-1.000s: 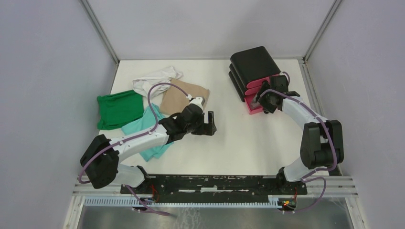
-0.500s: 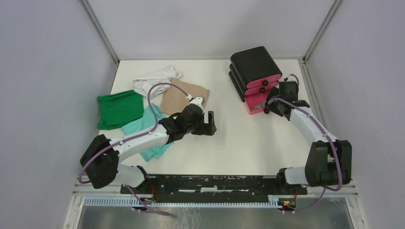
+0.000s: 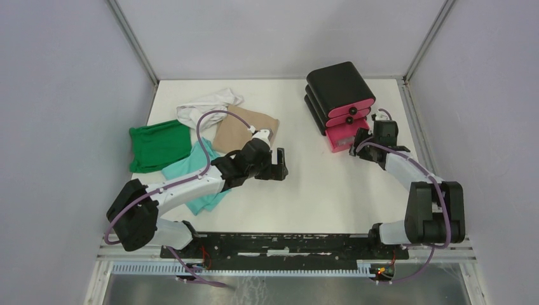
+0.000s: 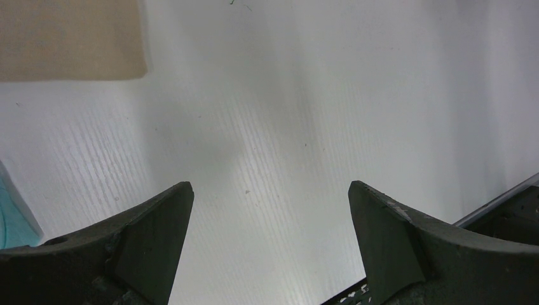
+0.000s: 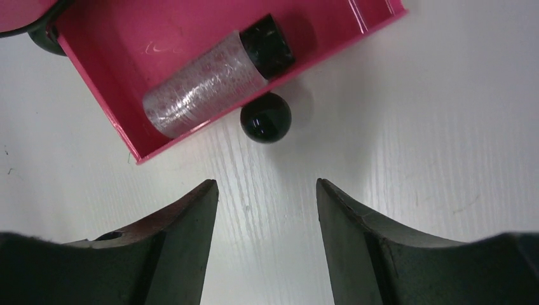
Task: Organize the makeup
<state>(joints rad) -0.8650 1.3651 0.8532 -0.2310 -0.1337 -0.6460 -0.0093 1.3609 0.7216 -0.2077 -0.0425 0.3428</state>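
White table (image 5: 445, 127): vial (image 5: 203, 89) in pink drawer (image 5: 114, 44), just ahead of R pincer (image 5: 266, 184), released, empty.

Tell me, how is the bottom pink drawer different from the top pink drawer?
The bottom pink drawer is pulled out; the top pink drawer is pushed shut. The bottom one shows a clear vial lying inside; the top one hides whatever it holds. Both are pink, with black knobs, in the same black box.

four cloths (image 3: 159, 145), one drawer box (image 3: 337, 82), three pink drawers (image 3: 343, 135), one vial (image 5: 213, 79)
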